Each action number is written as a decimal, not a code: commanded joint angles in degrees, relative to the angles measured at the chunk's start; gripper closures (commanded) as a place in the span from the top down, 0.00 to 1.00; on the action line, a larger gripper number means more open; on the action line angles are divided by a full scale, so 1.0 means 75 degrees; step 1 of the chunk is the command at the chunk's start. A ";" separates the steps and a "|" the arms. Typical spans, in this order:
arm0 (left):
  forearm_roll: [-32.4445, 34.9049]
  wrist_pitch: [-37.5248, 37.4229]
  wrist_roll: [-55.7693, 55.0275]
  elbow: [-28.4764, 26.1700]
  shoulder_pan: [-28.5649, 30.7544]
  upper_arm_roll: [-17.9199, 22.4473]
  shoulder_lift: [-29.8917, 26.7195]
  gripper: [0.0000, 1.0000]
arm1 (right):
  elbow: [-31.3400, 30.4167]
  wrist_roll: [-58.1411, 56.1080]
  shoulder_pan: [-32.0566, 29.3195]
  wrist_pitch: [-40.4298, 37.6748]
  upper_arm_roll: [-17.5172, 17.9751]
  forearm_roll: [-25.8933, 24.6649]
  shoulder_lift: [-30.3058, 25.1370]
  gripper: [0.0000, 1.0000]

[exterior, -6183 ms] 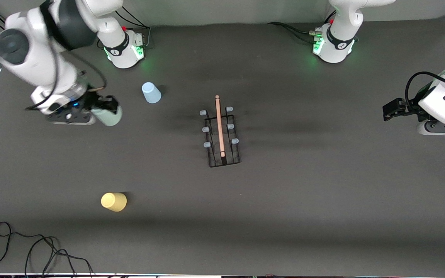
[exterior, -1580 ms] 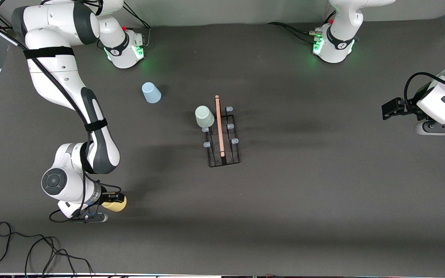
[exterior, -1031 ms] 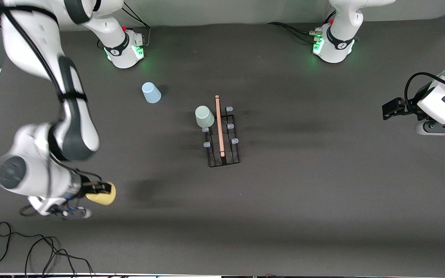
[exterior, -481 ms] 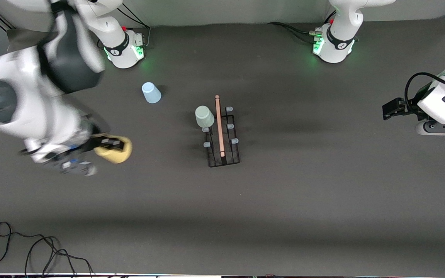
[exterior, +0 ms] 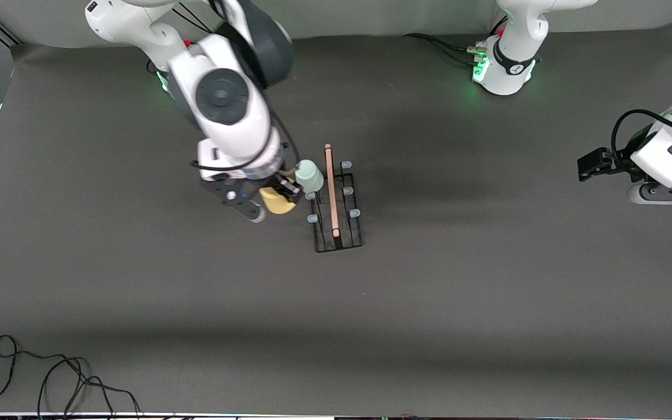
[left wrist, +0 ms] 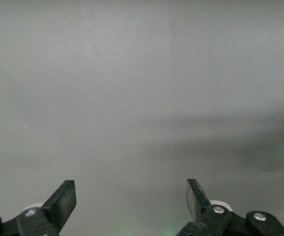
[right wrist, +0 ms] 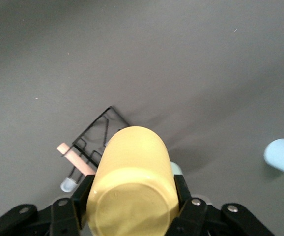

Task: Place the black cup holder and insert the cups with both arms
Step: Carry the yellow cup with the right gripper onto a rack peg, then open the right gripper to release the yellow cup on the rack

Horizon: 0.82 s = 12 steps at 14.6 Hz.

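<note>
The yellow cup (exterior: 278,202) is clamped in the right pincer (exterior: 282,195), gripped across its sides, and is carried just beside the black cup holder (exterior: 337,204) on the side toward the right arm's end of the tabletop (exterior: 487,291). What the next move probably turns on: the holder's long axis, marked by the wooden rod handle (exterior: 331,189), runs from the bases toward the front camera, and the free pegs of the row on the right arm's side sit a short hop from the held cup, toward the left arm's end. The pale green cup (exterior: 309,175) is already seated on that row's peg farthest from the front camera, so the next free peg (exterior: 311,196) looks like the target, with little room between it and the green cup. In the right wrist view the yellow cup (right wrist: 130,184) fills the grip, with the holder (right wrist: 100,135) under it and the light blue cup (right wrist: 283,156) lying off on the tabletop.

The right arm is clearly the nearer one. The left pincer (left wrist: 130,196) is held wide apart with nothing between its fingers; that arm waits well apart at its own end, over bare tabletop.

No brands, labels or readable writing can be made out on the cups or holder.
</note>
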 commanded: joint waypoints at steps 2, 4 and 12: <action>0.0086 -0.0085 0.0103 0.0015 -0.0004 0.0005 -0.0031 1.00 | 0.0139 0.0833 0.0238 0.0777 -0.0087 -0.0036 0.0643 0.05; 0.0086 -0.0085 0.0103 0.0015 -0.0004 0.0005 -0.0031 1.00 | 0.0104 0.0998 0.0389 0.1141 -0.0087 -0.0036 0.0971 0.05; 0.0086 -0.0085 0.0103 0.0003 -0.0004 0.0005 -0.0031 1.00 | -0.1090 0.1010 0.0414 0.2699 -0.0087 -0.0036 0.1195 0.05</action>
